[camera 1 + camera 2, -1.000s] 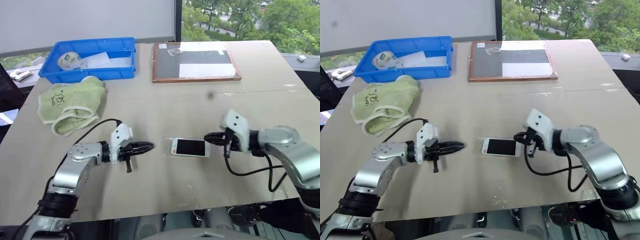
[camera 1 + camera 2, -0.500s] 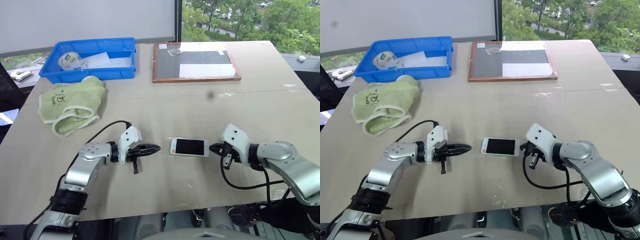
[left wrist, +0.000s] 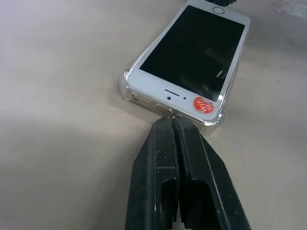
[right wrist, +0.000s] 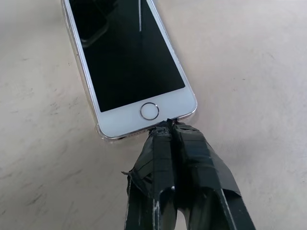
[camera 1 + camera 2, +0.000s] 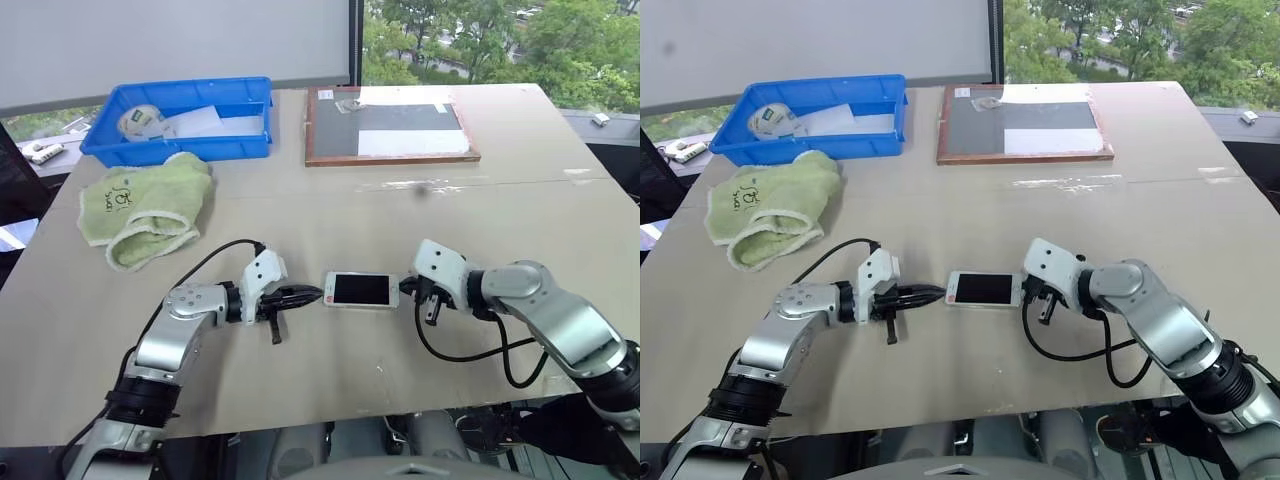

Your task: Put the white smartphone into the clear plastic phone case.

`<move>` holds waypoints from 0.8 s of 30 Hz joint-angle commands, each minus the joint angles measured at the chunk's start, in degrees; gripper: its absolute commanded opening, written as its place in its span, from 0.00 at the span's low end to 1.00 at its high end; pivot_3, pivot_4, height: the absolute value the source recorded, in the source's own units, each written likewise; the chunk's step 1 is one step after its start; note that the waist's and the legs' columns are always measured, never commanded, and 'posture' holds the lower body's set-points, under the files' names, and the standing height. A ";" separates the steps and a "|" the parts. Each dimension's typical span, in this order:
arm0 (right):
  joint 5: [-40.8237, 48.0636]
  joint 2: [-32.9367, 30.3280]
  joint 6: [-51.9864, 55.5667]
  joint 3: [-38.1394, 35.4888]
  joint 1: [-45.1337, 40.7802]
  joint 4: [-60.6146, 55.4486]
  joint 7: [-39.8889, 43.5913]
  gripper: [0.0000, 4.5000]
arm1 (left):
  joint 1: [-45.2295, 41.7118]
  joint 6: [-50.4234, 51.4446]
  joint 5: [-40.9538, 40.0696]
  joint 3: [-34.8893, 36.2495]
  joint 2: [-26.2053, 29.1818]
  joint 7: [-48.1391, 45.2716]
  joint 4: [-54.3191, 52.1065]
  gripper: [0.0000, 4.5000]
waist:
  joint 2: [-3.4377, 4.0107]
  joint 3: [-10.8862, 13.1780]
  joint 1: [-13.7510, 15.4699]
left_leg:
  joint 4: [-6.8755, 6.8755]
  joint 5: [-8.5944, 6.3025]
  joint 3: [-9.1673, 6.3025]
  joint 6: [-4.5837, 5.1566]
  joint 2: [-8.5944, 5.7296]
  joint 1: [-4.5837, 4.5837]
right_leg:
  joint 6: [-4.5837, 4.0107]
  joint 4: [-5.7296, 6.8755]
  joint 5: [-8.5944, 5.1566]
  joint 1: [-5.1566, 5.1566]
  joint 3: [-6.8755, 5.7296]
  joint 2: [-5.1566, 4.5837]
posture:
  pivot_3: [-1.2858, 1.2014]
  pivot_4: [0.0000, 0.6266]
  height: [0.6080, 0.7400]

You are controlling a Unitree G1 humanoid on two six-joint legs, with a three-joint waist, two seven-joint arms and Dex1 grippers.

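Note:
The white smartphone [image 5: 360, 290] lies screen up near the table's front middle, seated in the clear plastic phone case [image 3: 125, 82], whose rim shows around its corners. A red round sticker [image 3: 202, 104] sits at its earpiece end. My left gripper [image 5: 313, 295] is shut, and its tip [image 3: 170, 120] touches that earpiece end. My right gripper [image 5: 405, 288] is shut too, with its tip [image 4: 168, 125] against the home-button end. The phone is pinched lengthwise between the two closed tips.
A folded green towel [image 5: 145, 205] lies at the back left, with a blue bin [image 5: 180, 120] of small items behind it. A wood-framed dark board [image 5: 390, 125] lies at the back middle. The table's front edge runs close below both arms.
My right gripper came down and moved left against the phone's end. The phone slid a little left, meeting the left gripper's tip, which had edged right.

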 commanded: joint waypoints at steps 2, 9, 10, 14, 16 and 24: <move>2.21 2.96 -3.39 1.91 -1.46 0.73 3.44 0.00 | 0.19 0.01 0.09 -1.68 -1.51 0.56 -2.36 0.02 | 0.00 0.00 -0.07 | 0.08 0.00 -0.04 0.00 0.00 0.07 | -0.01 0.18 -0.01 0.00 0.02 -0.02 | 0.52 0.24 1.00; 0.85 5.72 -6.31 2.08 -4.84 5.98 5.23 0.00 | 1.57 1.42 -0.97 -0.42 -2.90 1.79 -3.95 0.02 | 0.00 0.00 -0.59 | 0.06 0.00 -0.03 0.00 0.03 0.37 | -0.04 0.34 0.00 0.12 0.16 0.00 | 0.52 0.24 1.00; 0.48 6.02 -7.00 2.06 -5.30 6.93 5.46 0.00 | 1.67 1.73 -1.13 -0.21 -3.20 2.00 -4.19 0.02 | 0.01 0.00 -0.84 | 0.06 0.00 -0.03 0.00 0.03 0.41 | -0.04 0.34 0.00 0.15 0.16 0.00 | 0.52 0.24 1.00; -2.07 6.29 -11.30 2.39 -7.57 12.00 6.94 0.00 | 1.45 2.33 -1.17 0.10 -4.54 2.95 -5.05 0.02 | 0.01 0.01 -1.21 | 0.06 0.00 -0.01 0.00 0.03 0.56 | -0.04 0.33 0.00 0.29 0.16 -0.05 | 0.52 0.24 1.00; -3.37 5.89 -13.45 2.48 -8.45 14.47 7.94 0.00 | 1.25 2.76 -1.31 0.23 -5.23 3.39 -5.48 0.02 | 0.02 0.01 -1.22 | 0.06 -0.01 0.00 -0.01 0.02 0.61 | -0.04 0.33 0.00 0.34 0.16 -0.08 | 0.52 0.24 1.00; -6.18 3.81 -18.65 2.41 -9.23 18.93 13.17 0.00 | 1.69 4.73 -1.84 1.25 -6.35 4.55 -6.52 0.02 | 0.02 0.02 -0.59 | 0.06 -0.01 0.00 0.00 0.00 0.60 | -0.03 0.26 -0.01 0.40 0.15 -0.16 | 0.52 0.24 1.00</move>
